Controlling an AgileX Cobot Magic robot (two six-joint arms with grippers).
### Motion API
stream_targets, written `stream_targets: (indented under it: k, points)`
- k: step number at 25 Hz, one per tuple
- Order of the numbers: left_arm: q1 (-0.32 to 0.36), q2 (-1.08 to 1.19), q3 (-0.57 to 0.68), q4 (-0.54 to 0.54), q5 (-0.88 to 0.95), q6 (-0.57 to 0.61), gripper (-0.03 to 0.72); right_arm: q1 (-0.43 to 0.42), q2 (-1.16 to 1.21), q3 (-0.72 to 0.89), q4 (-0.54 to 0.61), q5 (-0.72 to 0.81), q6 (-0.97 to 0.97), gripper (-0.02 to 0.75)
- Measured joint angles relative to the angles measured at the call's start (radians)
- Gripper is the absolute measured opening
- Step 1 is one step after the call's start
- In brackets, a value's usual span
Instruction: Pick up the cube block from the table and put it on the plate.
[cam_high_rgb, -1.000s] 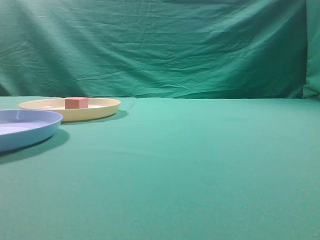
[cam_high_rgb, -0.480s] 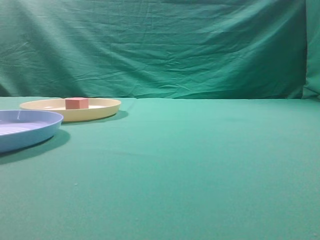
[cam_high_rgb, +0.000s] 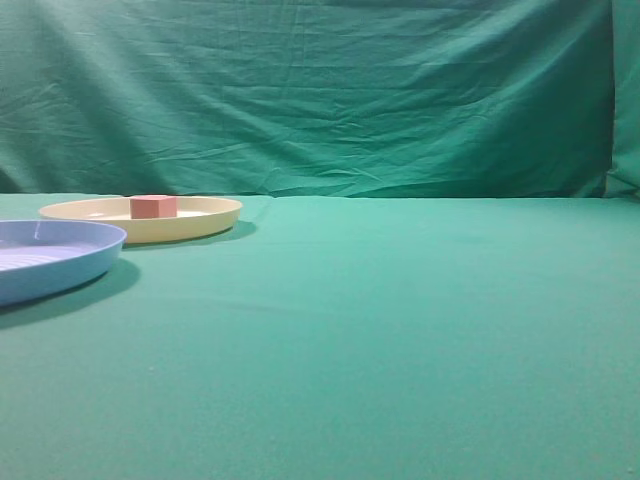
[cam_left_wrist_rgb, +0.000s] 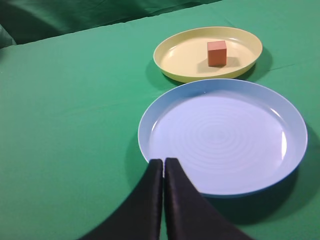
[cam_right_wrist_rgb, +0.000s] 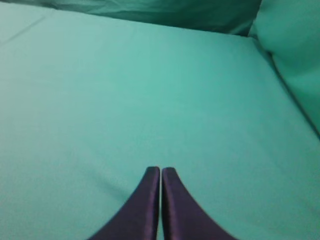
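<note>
The small red cube block (cam_high_rgb: 153, 206) sits inside the pale yellow plate (cam_high_rgb: 205, 218) at the left of the green table (cam_high_rgb: 380, 320). In the left wrist view the cube (cam_left_wrist_rgb: 217, 52) rests right of the middle of that plate (cam_left_wrist_rgb: 175, 55). My left gripper (cam_left_wrist_rgb: 163, 162) is shut and empty, its tips at the near rim of the light blue plate, well short of the cube. My right gripper (cam_right_wrist_rgb: 160, 171) is shut and empty above bare green cloth. Neither gripper shows in the exterior view.
A light blue round plate (cam_high_rgb: 70, 262) lies in front of the yellow one and holds nothing; it also shows in the left wrist view (cam_left_wrist_rgb: 150, 120). A wrinkled green curtain (cam_high_rgb: 320, 90) hangs behind the table. Cloth folds rise at the right (cam_right_wrist_rgb: 292, 45).
</note>
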Motion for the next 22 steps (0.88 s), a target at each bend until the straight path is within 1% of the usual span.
stream_targets:
  k: [22]
  points:
    - [0.0, 0.0, 0.0, 0.0, 0.0, 0.0, 0.0, 0.0, 0.0, 0.002, 0.003, -0.009, -0.001, 0.0]
